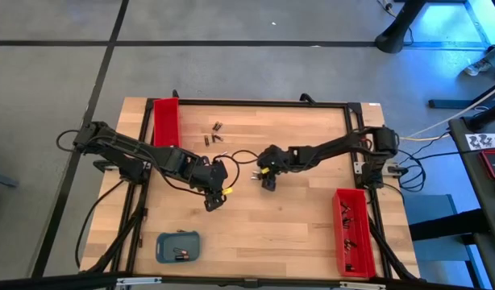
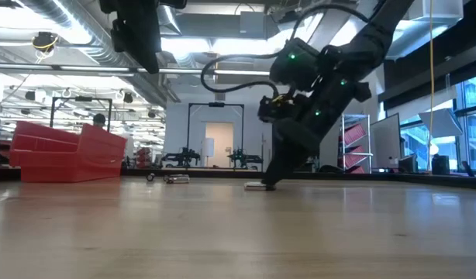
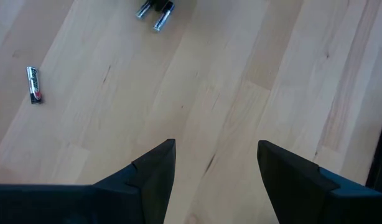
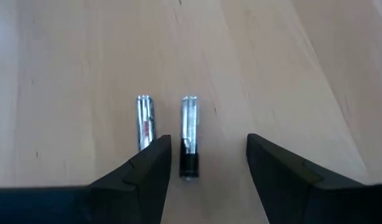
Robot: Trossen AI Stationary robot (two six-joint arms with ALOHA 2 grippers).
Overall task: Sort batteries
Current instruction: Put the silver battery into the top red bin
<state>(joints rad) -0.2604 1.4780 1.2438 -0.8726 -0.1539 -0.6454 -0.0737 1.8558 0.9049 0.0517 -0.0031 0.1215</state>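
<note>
A pale wooden table (image 1: 296, 217) with light grain is seen. Two trays (image 1: 165, 122) are bright red; a small tray (image 1: 178, 246) is blue-grey. The batteries (image 4: 188, 137) are shown silvery with black ends, one (image 3: 33, 84) marked red. Both arms (image 1: 320, 151) are black, with yellow tags.

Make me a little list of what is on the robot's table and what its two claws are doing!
table: wooden
left gripper: open, empty, over bare wood near the middle
right gripper: open, low over two batteries lying side by side; one sits between the fingers, the other just outside
loose batteries: a few near the far edge
red trays: one at far left, one at near right
blue-grey tray: near left edge, small things inside
</note>
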